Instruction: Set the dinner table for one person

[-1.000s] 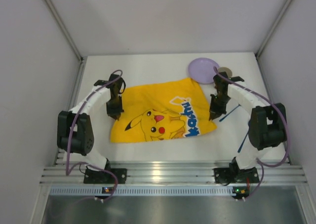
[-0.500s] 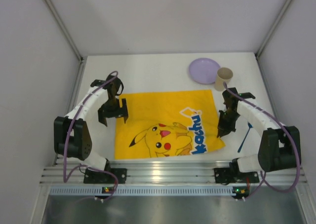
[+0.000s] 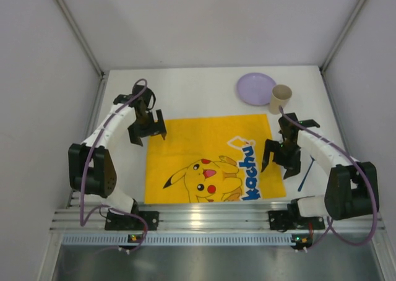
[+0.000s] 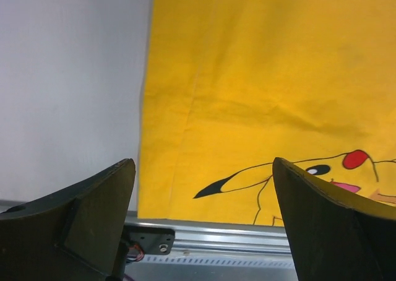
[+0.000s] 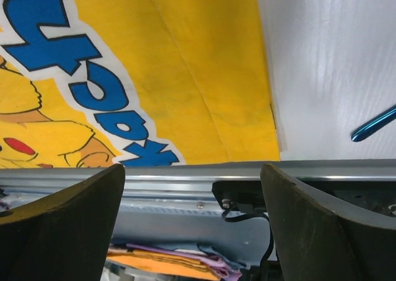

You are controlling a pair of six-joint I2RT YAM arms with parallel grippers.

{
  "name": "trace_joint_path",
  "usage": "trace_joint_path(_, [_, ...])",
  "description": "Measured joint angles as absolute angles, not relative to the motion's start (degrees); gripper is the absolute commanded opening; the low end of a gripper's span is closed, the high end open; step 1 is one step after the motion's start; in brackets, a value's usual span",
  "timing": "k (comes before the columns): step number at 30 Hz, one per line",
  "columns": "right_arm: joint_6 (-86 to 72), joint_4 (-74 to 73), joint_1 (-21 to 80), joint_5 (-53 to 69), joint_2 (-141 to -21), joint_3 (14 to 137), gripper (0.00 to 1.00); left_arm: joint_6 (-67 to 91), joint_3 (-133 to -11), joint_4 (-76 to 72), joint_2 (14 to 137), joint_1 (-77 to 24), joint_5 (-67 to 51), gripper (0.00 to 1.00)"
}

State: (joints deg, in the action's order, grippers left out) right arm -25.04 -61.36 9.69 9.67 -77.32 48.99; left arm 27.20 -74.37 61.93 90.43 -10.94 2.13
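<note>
Hovering empty with jaws spread wide, the left gripper (image 3: 147,132) hangs over the far-left corner of the yellow Pikachu mat (image 3: 204,148), spread on the white dinner table (image 3: 192,95) beneath both arms; the right gripper (image 3: 281,162), likewise released, hangs over the mat's right edge.

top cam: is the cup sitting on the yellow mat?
No, the cup stands on the bare dinner table beside the purple plate, past the far right corner of the yellow mat.
</note>
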Motion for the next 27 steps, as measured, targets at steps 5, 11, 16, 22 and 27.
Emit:
trace_joint_path(5, [-25.04,-62.13,9.69,7.86,-75.68,52.42,0.91,27.9,-74.59,54.54,94.48,-11.25,-3.05,0.94])
trace_joint_path(11, [-25.28,-61.69,9.69,8.25,-73.12,59.0,0.89,30.61,-78.67,48.71,101.41,-16.91,-5.23,0.92])
trace_joint_path(16, [-25.74,-61.69,9.69,8.1,-73.14,59.75,0.88,33.21,-91.5,46.28,111.18,-28.4,-2.22,0.92])
trace_joint_path(22, [-25.82,-62.43,9.69,6.85,-73.12,59.75,0.88,34.7,-99.81,44.47,122.19,-35.79,-1.02,0.91])
trace_joint_path(27, [-26.48,-62.98,9.69,6.07,-73.1,59.72,0.87,35.07,-101.43,44.73,126.06,-35.68,0.14,0.91])
